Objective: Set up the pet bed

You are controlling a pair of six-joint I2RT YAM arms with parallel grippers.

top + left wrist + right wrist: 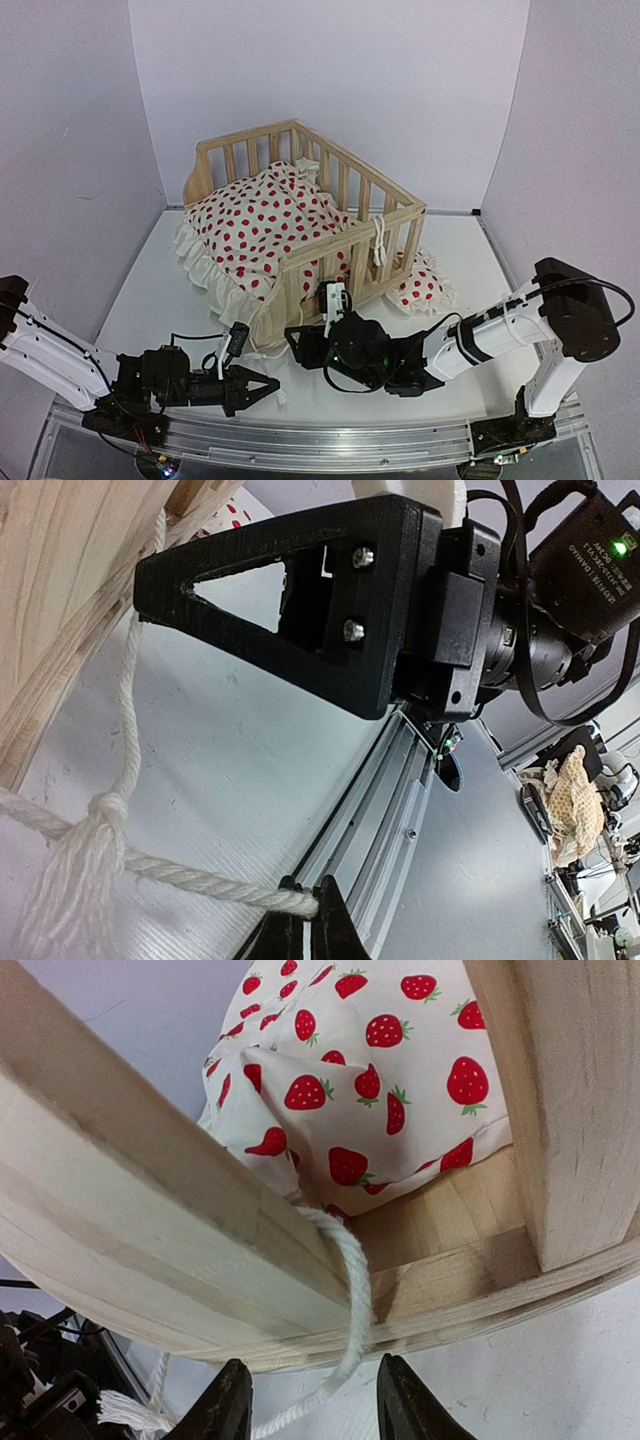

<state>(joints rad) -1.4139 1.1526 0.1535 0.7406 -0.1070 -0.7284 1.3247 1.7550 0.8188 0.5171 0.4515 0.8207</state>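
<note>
Here the bed (248, 135) is found in the middle of the table (160, 300), its cushion (262, 225) draped over the left side. A string (190, 875) is pinched in the closed left gripper (311, 920). The right gripper (312, 1410) is held part-open (fingers astride the string, not clamping it) at the bed's near corner.

Pale booth, soft even light all round you.
You've got a plain back wall (330, 90) meeting a left wall (60, 150) and a right wall (580, 130), all pale lilac-white, over a white table (170, 300). An aluminium rail (330, 440) runs along its near edge, with grey floor (480, 880) and blurry clutter beyond.
</note>
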